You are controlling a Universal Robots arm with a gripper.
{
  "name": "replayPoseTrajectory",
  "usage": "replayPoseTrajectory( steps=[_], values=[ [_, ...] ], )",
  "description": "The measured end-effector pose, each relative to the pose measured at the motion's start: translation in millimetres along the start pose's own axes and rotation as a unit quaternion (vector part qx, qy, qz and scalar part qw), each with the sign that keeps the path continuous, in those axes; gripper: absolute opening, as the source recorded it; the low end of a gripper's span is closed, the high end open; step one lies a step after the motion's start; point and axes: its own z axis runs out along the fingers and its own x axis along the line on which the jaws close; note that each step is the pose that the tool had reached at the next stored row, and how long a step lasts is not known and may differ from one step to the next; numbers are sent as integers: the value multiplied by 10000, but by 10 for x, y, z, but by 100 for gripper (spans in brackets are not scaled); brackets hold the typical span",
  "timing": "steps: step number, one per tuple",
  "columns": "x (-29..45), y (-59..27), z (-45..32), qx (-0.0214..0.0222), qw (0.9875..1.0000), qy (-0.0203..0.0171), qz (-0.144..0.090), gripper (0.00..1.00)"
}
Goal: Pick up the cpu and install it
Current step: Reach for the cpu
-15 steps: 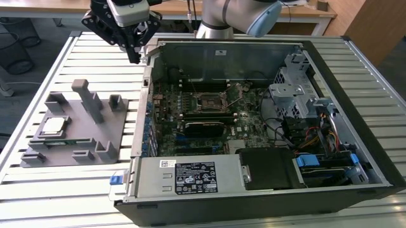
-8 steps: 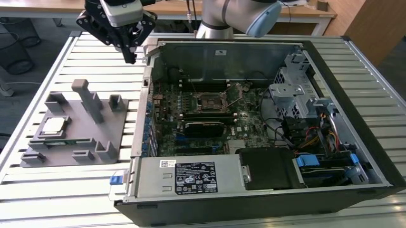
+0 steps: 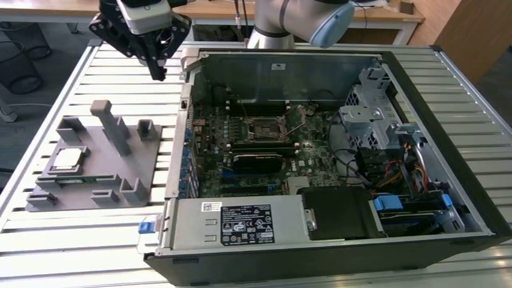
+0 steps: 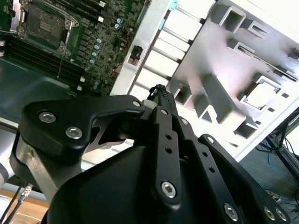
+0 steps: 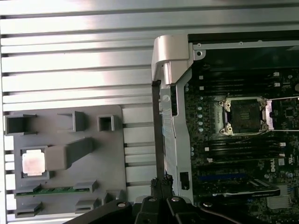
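State of work at the outset of the cpu installation. The end effector (image 3: 157,73) is seen in the exterior view above the slatted surface (image 3: 112,84), just beside the far corner of the open computer case (image 3: 464,144) on the exterior view's left. Its fingers are drawn together to a point and nothing is gripped between them, as both wrist views confirm (image 4: 158,89) (image 5: 161,181). The cpu (image 3: 66,158), a small square chip with a silvery top and a pale rim, lies flat in a recess of the grey holding fixture (image 3: 96,162) on the surface, well apart from the end effector and outside the case. It is shown seated in the same recess in the first wrist view (image 5: 33,163) and in the second wrist view (image 4: 259,95). A green memory stick (image 5: 46,190) lies in a slot of the fixture just beside it. On the motherboard (image 5: 210,140) inside the case, the metal-framed socket (image 5: 245,114) is shown with a dark centre and no chip seated in it. The task is therefore judged to be at its very start: the cpu has not yet been grasped, lifted or carried, and both the pick-up and the seating in the socket are left to be done.
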Motion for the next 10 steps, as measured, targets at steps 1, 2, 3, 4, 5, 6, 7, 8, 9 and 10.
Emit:
replayPoseTrajectory(
  steps=[1, 2, 3, 4, 5, 6, 7, 8, 9, 10],
  values=[
    [11, -1, 0, 0, 10000, 0, 0, 11],
    [21, -2, 0, 0, 10000, 0, 0, 11],
    [32, -2, 0, 0, 10000, 0, 0, 11],
    [43, -3, 0, 0, 10000, 0, 0, 11],
    [55, -4, 0, 0, 10000, 0, 0, 11],
    [65, -5, 0, 0, 10000, 0, 0, 11],
    [74, -6, 1, 0, 10000, 0, 0, 11],
    [84, -6, 1, 0, 10000, 0, 0, 11],
    [93, -7, 1, 0, 10000, 0, 0, 11],
    [103, -8, 1, 0, 10000, 0, 0, 11]
  ],
)
